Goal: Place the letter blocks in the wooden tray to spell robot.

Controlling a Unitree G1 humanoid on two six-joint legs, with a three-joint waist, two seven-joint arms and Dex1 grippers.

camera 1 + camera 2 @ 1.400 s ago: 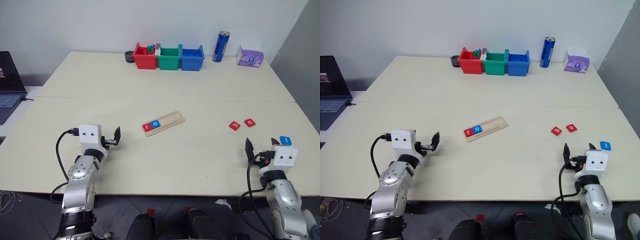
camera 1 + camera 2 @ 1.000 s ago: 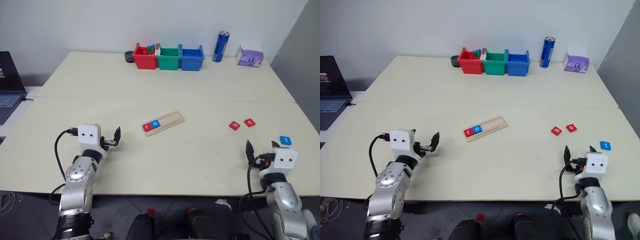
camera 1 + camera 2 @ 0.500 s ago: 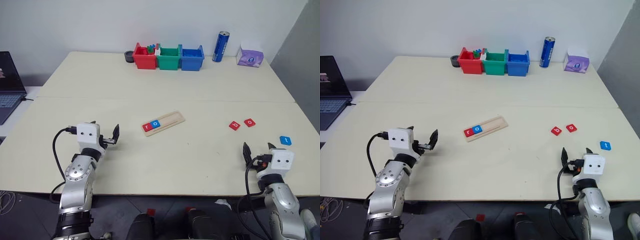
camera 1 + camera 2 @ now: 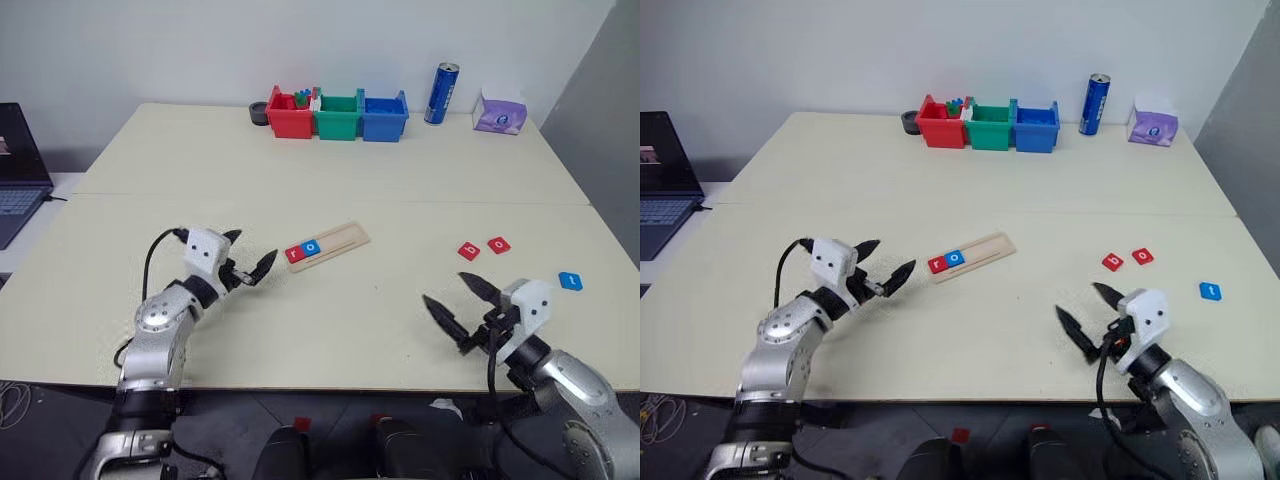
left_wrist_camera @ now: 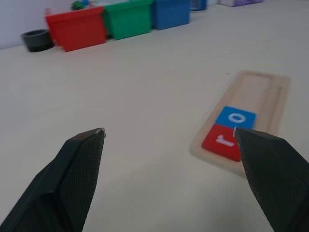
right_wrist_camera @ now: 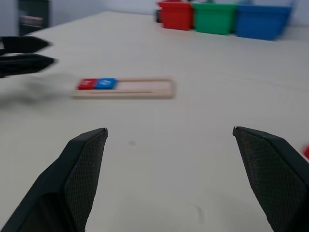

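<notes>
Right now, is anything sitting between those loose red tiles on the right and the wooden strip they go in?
Nothing visible. The red b block and red o block lie on bare table, and the wooden tray has its right part free.

Red (image 4: 290, 116), green (image 4: 338, 116) and blue bins (image 4: 384, 116) are sitting along the bench's (image 4: 300, 170) far edge, beside a blue can (image 4: 441, 93) and a purple tissue pack (image 4: 500, 112).

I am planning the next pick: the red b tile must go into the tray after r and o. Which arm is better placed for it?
Probably the right. Its open tool is on the side of the b tile. The left tool, also open, is near the wooden tray, farther from that tile.
</notes>
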